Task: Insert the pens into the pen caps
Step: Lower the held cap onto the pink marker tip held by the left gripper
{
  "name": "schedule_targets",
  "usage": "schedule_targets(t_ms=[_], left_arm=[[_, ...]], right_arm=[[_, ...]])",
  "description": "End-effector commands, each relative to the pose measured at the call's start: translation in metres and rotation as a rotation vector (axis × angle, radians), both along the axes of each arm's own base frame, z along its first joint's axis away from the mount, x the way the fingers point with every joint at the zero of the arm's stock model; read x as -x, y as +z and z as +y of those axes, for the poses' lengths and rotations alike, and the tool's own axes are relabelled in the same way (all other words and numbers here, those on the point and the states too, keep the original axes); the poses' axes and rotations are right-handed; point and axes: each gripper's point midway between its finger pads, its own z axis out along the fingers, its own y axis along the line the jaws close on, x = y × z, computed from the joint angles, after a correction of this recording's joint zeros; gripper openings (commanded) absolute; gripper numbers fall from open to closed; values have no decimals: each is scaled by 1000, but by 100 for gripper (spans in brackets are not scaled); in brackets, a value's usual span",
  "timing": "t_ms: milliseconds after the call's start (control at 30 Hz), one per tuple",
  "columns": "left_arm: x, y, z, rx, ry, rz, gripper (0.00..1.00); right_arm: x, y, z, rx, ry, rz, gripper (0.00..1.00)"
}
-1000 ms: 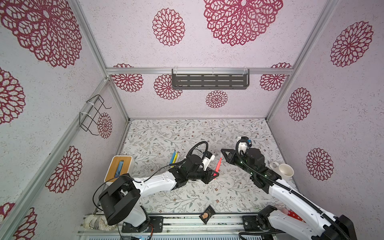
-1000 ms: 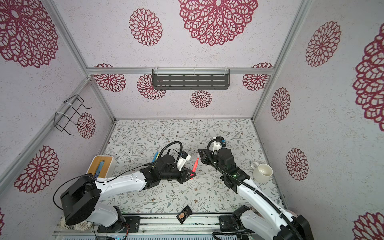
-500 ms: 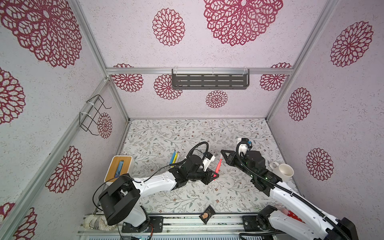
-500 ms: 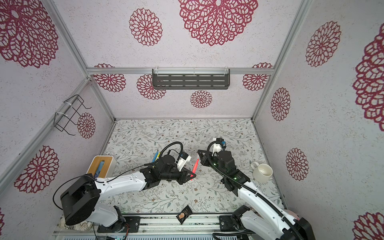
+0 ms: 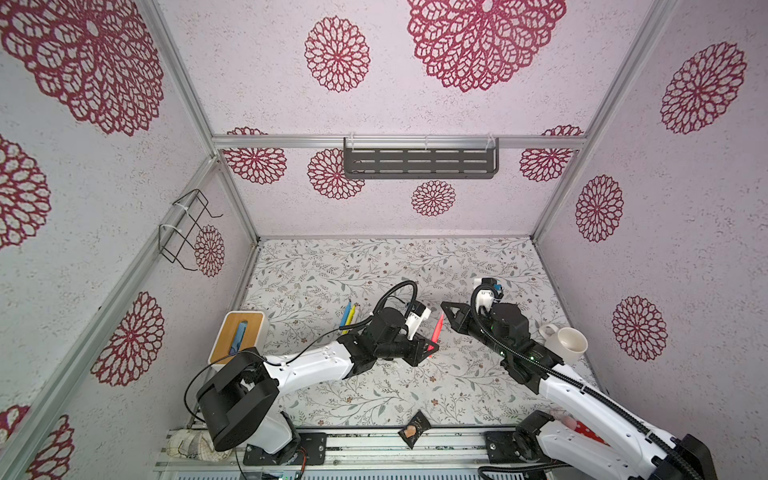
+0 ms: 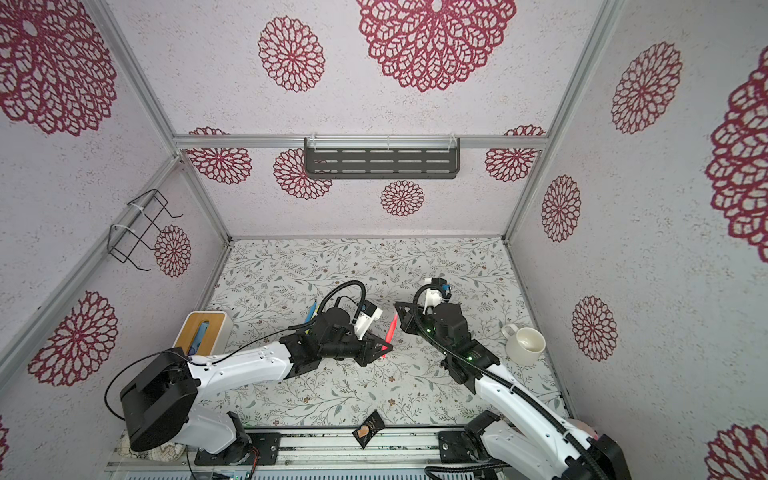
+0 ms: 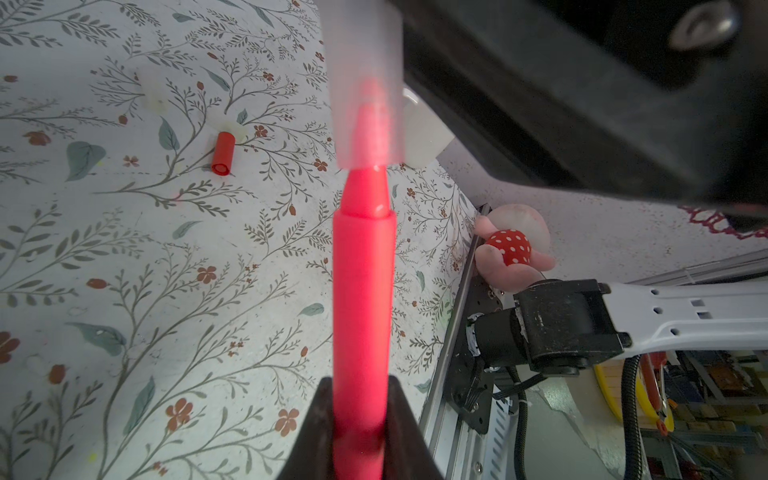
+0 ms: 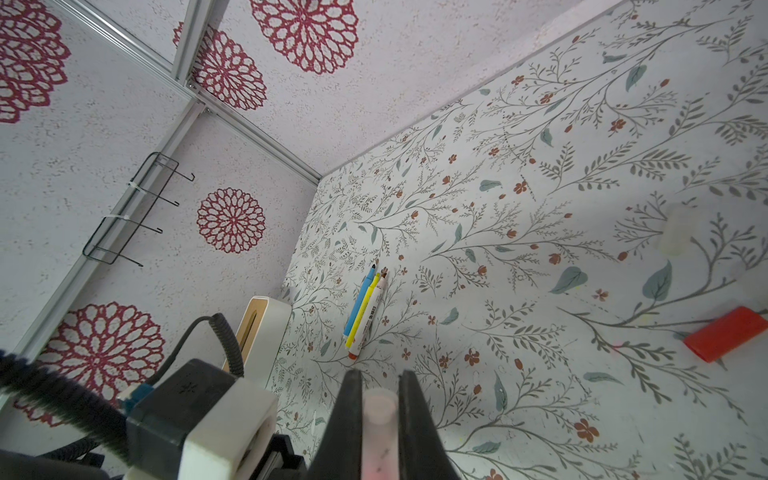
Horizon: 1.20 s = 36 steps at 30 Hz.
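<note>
Above the floral-papered bench (image 5: 332, 270), left of the white mug (image 5: 569, 343) in a top view, the left pincer (image 7: 359, 386) is clamped on the pink-red pen (image 7: 362, 291) and the right pincer (image 8: 380, 386) pinches a translucent cap (image 7: 365, 62), the tip just inside its mouth and both in line so a straight push should seat it.

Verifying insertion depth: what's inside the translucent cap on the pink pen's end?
The tapered nose of the pink pen shows through the translucent cap. Tip depth is blurred; the right gripper fingers cover the cap's sides.
</note>
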Motion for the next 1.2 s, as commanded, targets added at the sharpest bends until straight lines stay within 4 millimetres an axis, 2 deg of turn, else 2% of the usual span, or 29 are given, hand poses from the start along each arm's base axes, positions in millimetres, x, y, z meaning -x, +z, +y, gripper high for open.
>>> schedule_targets(t_ms=[0,467,833,1167], left_arm=[[2,29,-7,63,-29,-59,0],[9,66,-3,210,-94,-61,0],[18,95,2,290,-126,-93,0],[13,131,16,359,-93,-165,0]], right_arm=[[7,16,7,-23,51,-77,5],[30,30,14,-66,160,-201,5],[54,49,36,-102,361,-270,7],[69,66,46,-129,467,-308,12]])
